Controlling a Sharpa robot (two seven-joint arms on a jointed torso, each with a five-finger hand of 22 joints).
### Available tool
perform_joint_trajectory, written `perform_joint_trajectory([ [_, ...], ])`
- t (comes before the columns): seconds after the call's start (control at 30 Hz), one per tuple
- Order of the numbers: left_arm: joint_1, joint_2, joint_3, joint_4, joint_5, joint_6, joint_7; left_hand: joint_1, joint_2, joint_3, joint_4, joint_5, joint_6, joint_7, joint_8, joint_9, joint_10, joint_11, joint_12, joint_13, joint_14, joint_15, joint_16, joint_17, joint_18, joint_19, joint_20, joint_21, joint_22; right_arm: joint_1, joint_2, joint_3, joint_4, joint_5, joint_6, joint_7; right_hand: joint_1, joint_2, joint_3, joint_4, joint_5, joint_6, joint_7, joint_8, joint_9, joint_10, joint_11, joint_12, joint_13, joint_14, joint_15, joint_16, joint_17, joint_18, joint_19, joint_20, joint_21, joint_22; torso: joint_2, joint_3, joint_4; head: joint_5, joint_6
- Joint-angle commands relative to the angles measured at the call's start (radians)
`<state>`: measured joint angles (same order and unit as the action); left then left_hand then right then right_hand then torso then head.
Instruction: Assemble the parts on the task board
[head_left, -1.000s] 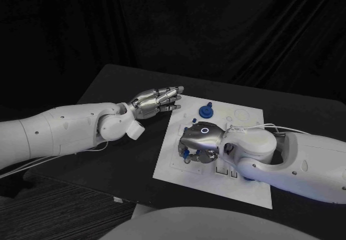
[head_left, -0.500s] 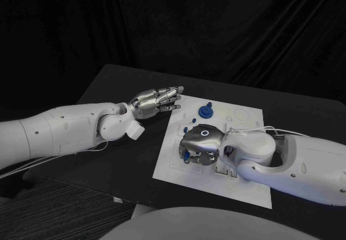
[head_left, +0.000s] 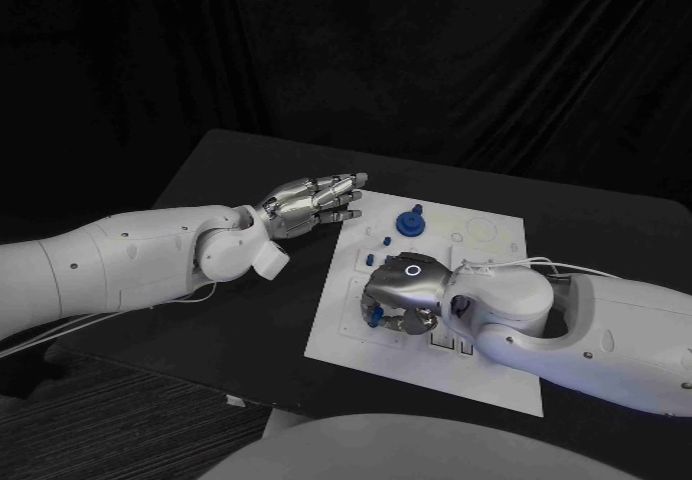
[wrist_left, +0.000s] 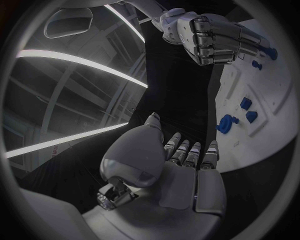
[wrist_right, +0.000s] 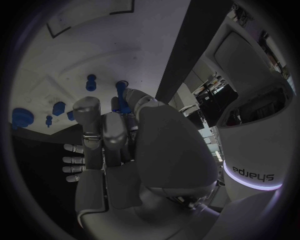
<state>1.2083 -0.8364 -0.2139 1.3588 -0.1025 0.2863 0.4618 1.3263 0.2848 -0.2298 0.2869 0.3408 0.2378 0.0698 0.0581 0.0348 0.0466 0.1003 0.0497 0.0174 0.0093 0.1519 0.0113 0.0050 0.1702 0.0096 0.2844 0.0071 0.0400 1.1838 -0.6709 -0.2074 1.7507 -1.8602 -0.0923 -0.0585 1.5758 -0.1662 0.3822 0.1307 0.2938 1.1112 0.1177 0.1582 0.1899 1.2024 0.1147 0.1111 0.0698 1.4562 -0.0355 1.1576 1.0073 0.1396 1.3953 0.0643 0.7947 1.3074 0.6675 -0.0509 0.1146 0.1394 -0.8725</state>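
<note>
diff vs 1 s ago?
Right hand has edged toward the board's near edge, fingers still curled down around a blue part. Left hand unchanged, held at the board's far-left corner; the round blue part has not moved.

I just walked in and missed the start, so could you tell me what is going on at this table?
The robot is assembling small blue parts on the white task board. Its right hand is curled over the board's near left area, holding a blue part. The left hand hovers with nothing in it at the board's far left corner. A round blue part stands farther back.
</note>
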Motion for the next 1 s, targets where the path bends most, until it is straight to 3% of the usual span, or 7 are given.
perform_joint_trajectory([
  [0.03, -0.001, 0.003, 0.001, 0.0, 0.005, 0.016, 0.008, 0.01, 0.002, 0.005, -0.002, 0.006, 0.004, 0.006, 0.004, 0.001, -0.002, 0.007, 0.005, 0.001, 0.0, 0.003, 0.004, 0.001, 0.008, 0.001, 0.003, 0.002, -0.001, -0.009, -0.001, 0.0, -0.003, -0.009, -0.004, -0.005, 0.0, 0.001, 0.0, -0.008, 0.006, -0.006, -0.001, -0.006, -0.001, 0.077, -0.067, 0.006, 0.002, 0.001, 0.001, -0.006, -0.003, -0.014, 0.004, 0.001, -0.007, 0.094, 0.0, -0.0002, 0.0002, 0.002, 0.0],
  [0.57, -0.001, 0.006, 0.001, -0.003, 0.005, 0.023, 0.004, 0.01, 0.002, 0.006, -0.001, 0.006, 0.006, 0.011, 0.005, 0.001, -0.002, 0.005, 0.005, 0.001, 0.0, 0.003, 0.004, 0.001, 0.008, 0.001, 0.003, 0.002, -0.002, -0.031, 0.003, 0.0, -0.019, -0.009, -0.03, -0.015, -0.002, 0.0, 0.0, -0.013, 0.007, -0.009, 0.0, -0.011, -0.002, 0.085, -0.067, 0.008, 0.005, -0.001, 0.001, -0.009, -0.003, -0.014, 0.0, 0.001, -0.008, 0.094, 0.002, -0.0001, -0.0003, 0.002, 0.0],
  [0.77, -0.001, 0.007, 0.001, -0.007, 0.005, 0.025, 0.003, 0.011, 0.003, 0.008, -0.001, 0.007, 0.008, 0.014, 0.006, 0.002, -0.003, 0.003, 0.005, 0.001, 0.0, 0.003, 0.004, 0.001, 0.008, 0.001, 0.003, 0.002, -0.002, -0.032, 0.0, 0.0, -0.021, -0.009, -0.045, -0.012, -0.073, -0.028, -0.017, 0.019, -0.05, -0.152, 0.032, -0.094, -0.038, -0.015, -0.034, -0.041, -0.005, -0.011, 0.03, -0.014, -0.004, -0.013, -0.018, 0.021, -0.053, 0.086, 0.001, -0.0006, -0.0002, 0.003, 0.0],
  [0.8, -0.001, 0.007, 0.001, -0.007, 0.005, 0.025, 0.002, 0.011, 0.003, 0.008, -0.001, 0.007, 0.008, 0.014, 0.006, 0.002, -0.003, 0.003, 0.005, 0.001, 0.0, 0.003, 0.004, 0.001, 0.008, 0.001, 0.003, 0.002, -0.002, -0.032, -0.001, 0.0, -0.022, -0.009, -0.048, -0.011, -0.094, -0.039, -0.032, 0.028, -0.066, -0.205, 0.004, -0.097, -0.051, -0.083, -0.021, -0.05, -0.008, -0.019, 0.043, -0.02, -0.011, -0.011, -0.027, 0.029, -0.075, 0.081, 0.001, -0.0007, 0.0001, 0.002, 0.0],
  [0.93, -0.002, 0.007, 0.001, -0.009, 0.005, 0.026, 0.002, 0.011, 0.003, 0.009, -0.001, 0.007, 0.012, 0.018, 0.008, 0.002, -0.004, 0.001, 0.006, 0.001, 0.0, 0.003, 0.004, 0.001, 0.008, 0.001, 0.003, 0.002, -0.002, -0.032, -0.003, 0.0, -0.022, -0.009, -0.058, -0.008, -0.105, -0.03, -0.107, 0.024, -0.103, -0.298, -0.015, -0.094, -0.08, -0.189, -0.001, -0.045, -0.006, -0.032, 0.057, -0.021, -0.014, -0.007, -0.034, 0.05, -0.096, 0.076, 0.0, -0.0011, -0.0003, 0.002, 0.0],
  [0.97, -0.002, 0.007, 0.001, -0.01, 0.005, 0.026, 0.002, 0.011, 0.003, 0.009, -0.001, 0.007, 0.012, 0.018, 0.008, 0.002, -0.004, 0.001, 0.006, 0.001, 0.0, 0.003, 0.004, 0.001, 0.008, 0.001, 0.003, 0.002, -0.002, -0.032, -0.004, 0.0, -0.021, -0.009, -0.062, -0.007, -0.101, -0.019, -0.158, 0.027, -0.119, -0.331, -0.044, -0.093, -0.092, -0.232, 0.003, -0.043, -0.006, -0.036, 0.06, -0.02, -0.015, -0.004, -0.036, 0.056, -0.106, 0.075, 0.0, -0.0012, -0.0006, 0.003, 0.0],
  [1.0, -0.002, 0.007, 0.001, -0.01, 0.005, 0.026, 0.002, 0.011, 0.003, 0.009, -0.001, 0.007, 0.012, 0.018, 0.008, 0.002, -0.004, 0.001, 0.006, 0.001, 0.0, 0.003, 0.004, 0.001, 0.008, 0.001, 0.003, 0.002, -0.002, -0.032, -0.005, 0.0, -0.021, -0.009, -0.065, -0.006, -0.102, -0.017, -0.176, 0.032, -0.126, -0.372, -0.06, -0.097, -0.101, -0.252, 0.004, -0.046, -0.007, -0.038, 0.059, -0.02, -0.016, -0.004, -0.035, 0.057, -0.107, 0.075, 0.0, -0.0013, -0.0008, 0.003, 0.0],
])
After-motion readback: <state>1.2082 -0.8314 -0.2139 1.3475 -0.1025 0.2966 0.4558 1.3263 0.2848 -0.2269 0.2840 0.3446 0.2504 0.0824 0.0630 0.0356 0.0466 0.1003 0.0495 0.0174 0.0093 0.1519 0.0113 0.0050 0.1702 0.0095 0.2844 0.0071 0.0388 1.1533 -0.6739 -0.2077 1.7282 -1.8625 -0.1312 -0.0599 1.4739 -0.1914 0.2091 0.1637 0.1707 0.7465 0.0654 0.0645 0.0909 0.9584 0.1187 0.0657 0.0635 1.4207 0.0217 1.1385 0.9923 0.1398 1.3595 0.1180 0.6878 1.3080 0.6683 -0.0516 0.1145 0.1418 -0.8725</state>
